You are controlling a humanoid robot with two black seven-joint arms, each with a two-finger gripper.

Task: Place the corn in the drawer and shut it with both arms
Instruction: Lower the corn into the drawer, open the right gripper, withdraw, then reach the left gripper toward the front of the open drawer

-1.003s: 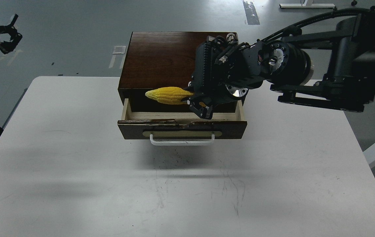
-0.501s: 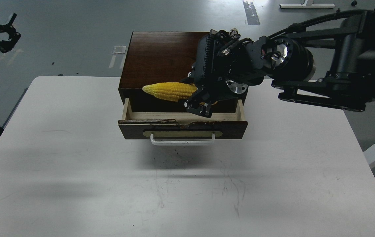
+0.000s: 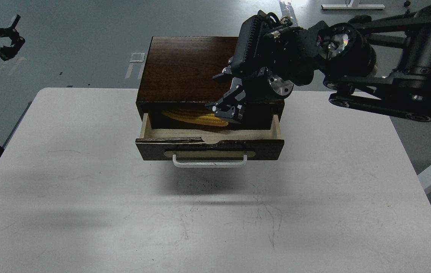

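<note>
Corn [image 3: 194, 117] has dropped from the right gripper [image 3: 227, 110] into the drawer [image 3: 210, 148] since half a second ago, and that gripper has lifted up and back, fingers now parted and empty just above the drawer's rear right. Risk: the cob lies far back, half under the cabinet top, and could jam when the drawer is pushed shut, or the gripper could clip the chipped front edge. It looks bright yellow, tapered, shadowed; left gripper [image 3: 9, 38] hangs far left of the drawer, spread unclear.

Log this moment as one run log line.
corn: in open drawer | right pincer: open, above corn | left pincer: far left, idle
</note>
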